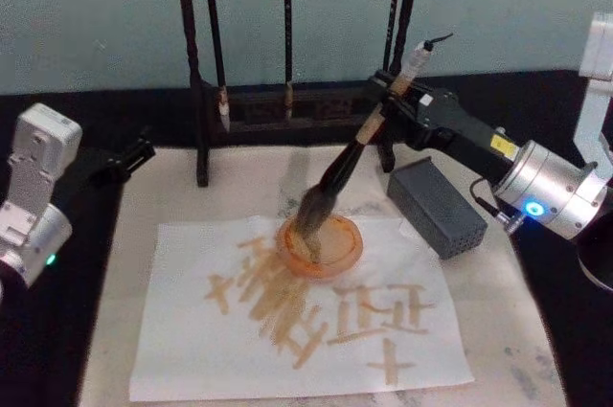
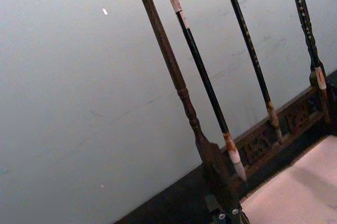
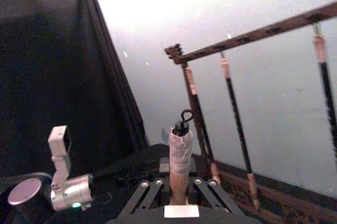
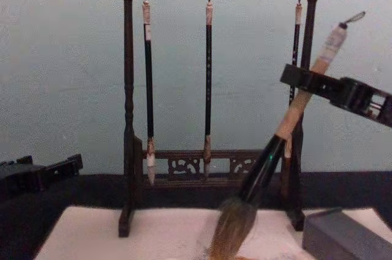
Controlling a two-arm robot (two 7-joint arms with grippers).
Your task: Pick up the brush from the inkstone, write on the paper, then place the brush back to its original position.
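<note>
Evidently the right gripper (image 1: pixel 391 89), upper right of centre in the head view, is clamped on the tan handle of the brush (image 1: pixel 347 156). The brush leans down and left, its bristles resting in a shallow orange dish (image 1: pixel 356 239) on the paper (image 1: pixel 192 330). A grey box lies just right of the dish. The left gripper (image 1: pixel 129 156) is parked at the left edge. This looks like loading the brush mid-writing. Next, the bristles must lift clear of the dish rim, then lower onto bare paper.
</note>
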